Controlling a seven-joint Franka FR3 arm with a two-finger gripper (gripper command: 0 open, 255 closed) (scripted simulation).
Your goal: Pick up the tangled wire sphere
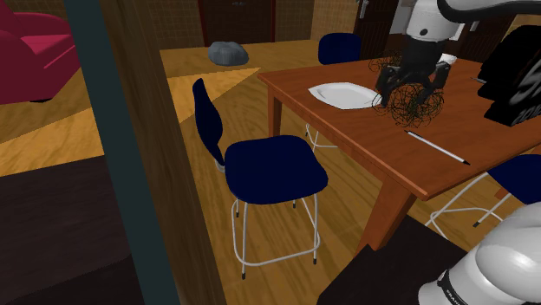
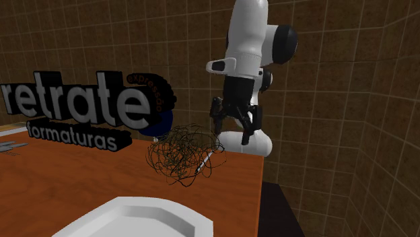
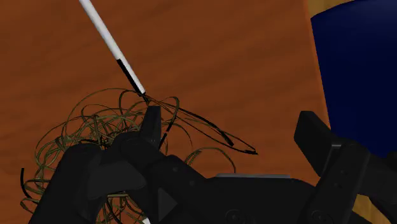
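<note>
Reddish-brown wood is forming the table, and the tangled wire sphere is resting on it, a loose ball of dark, thin loops. The black gripper is hanging over the sphere, pointing down at the table. Its fingers are standing spread well apart and are gripping nothing. In the wrist view the sphere is sitting off centre: most of its loops are bunching around and beyond one finger, and only a few stray strands are reaching into the gap toward the other. Whether that finger is touching the wire cannot be told. In the second exterior view the fingertips are hovering beside the sphere's upper part, toward that view's right. A thin white stick with a black tip is lying on the wood, its dark end running in under the loops. A white plate is sitting near the sphere, a black sign with white lettering is standing on the table, and a dark blue chair is standing beside it.
</note>
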